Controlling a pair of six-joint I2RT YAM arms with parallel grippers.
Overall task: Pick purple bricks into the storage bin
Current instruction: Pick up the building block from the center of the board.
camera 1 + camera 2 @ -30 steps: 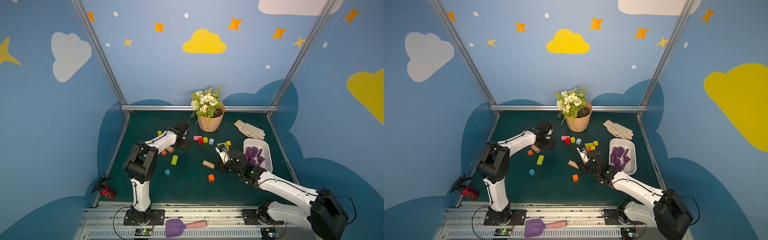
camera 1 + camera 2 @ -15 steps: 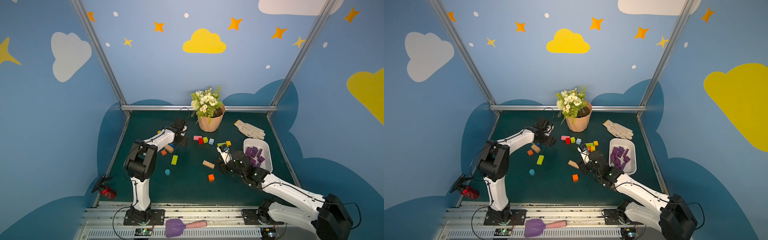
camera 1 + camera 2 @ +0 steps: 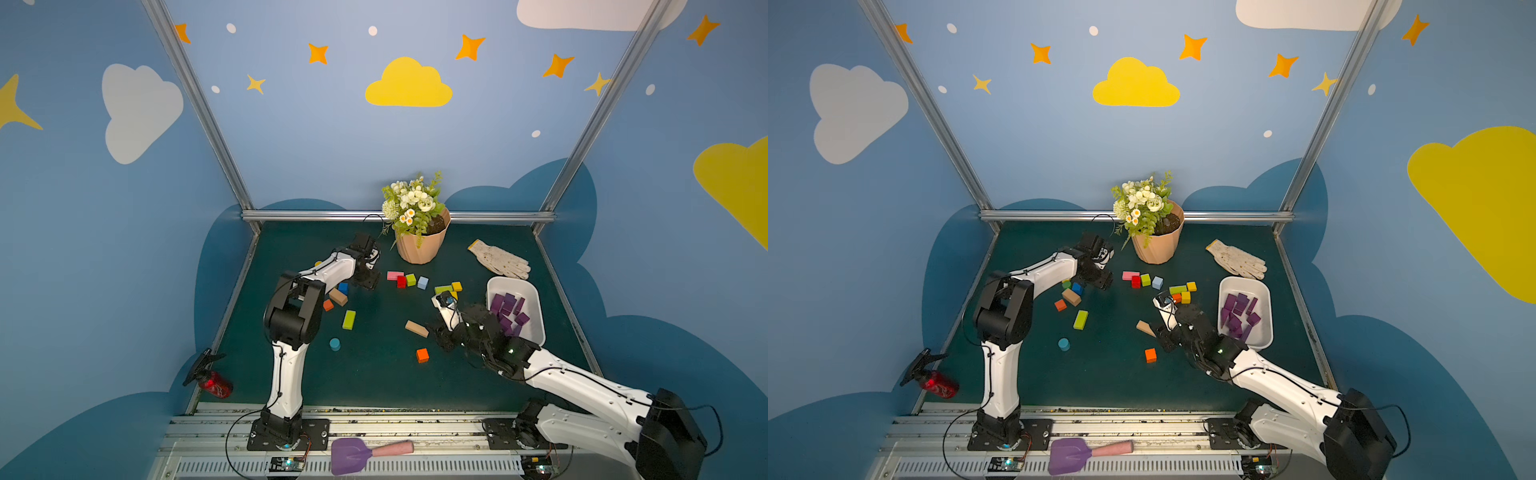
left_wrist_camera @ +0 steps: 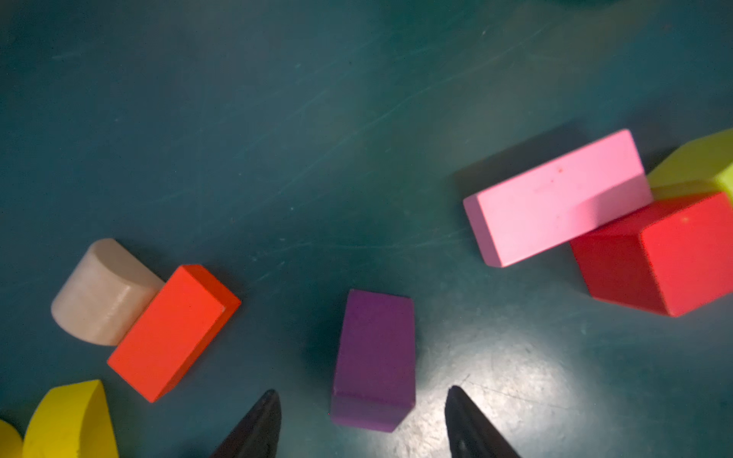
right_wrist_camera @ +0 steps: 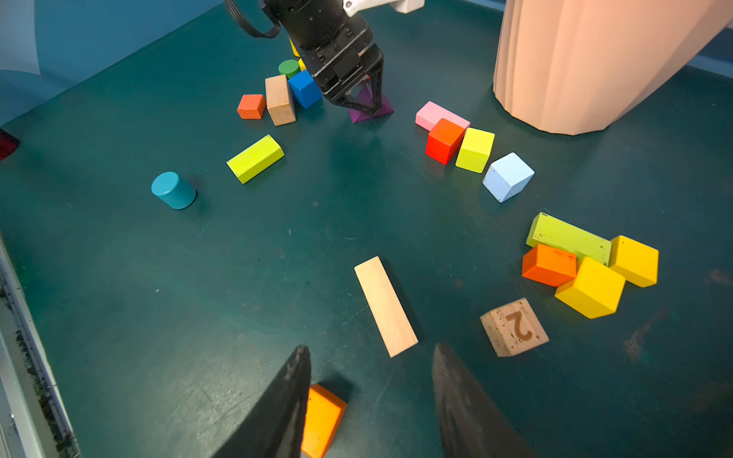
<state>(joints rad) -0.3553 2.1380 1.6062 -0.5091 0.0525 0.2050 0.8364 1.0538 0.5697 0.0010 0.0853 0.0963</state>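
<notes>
A single purple brick [image 4: 375, 357] lies on the green table between the fingertips of my left gripper [image 4: 363, 390]. The jaws are open, with a gap on each side of it. From the right wrist view, the left gripper [image 5: 363, 99] stands low over this purple brick [image 5: 377, 109]. In both top views the left gripper [image 3: 368, 282] [image 3: 1102, 280] hides it. Several purple bricks [image 3: 507, 307] [image 3: 1239, 311] lie in the white storage bin [image 3: 534, 328] [image 3: 1264, 316] at the right. My right gripper [image 5: 371, 348] [image 3: 442, 338] hangs open and empty left of the bin.
A peach flowerpot [image 3: 422, 245] and a glove [image 3: 500, 259] stand at the back. Coloured blocks are scattered mid-table: a pink oblong [image 4: 555, 198], a red cube [image 4: 666, 253], a wooden oblong [image 5: 384, 305], an orange cube [image 3: 422, 354]. A purple spade [image 3: 349, 455] lies on the front rail.
The left gripper has shifted only slightly beside the blue block. The right arm's elbow has swung a little to the right. No block has moved.
</notes>
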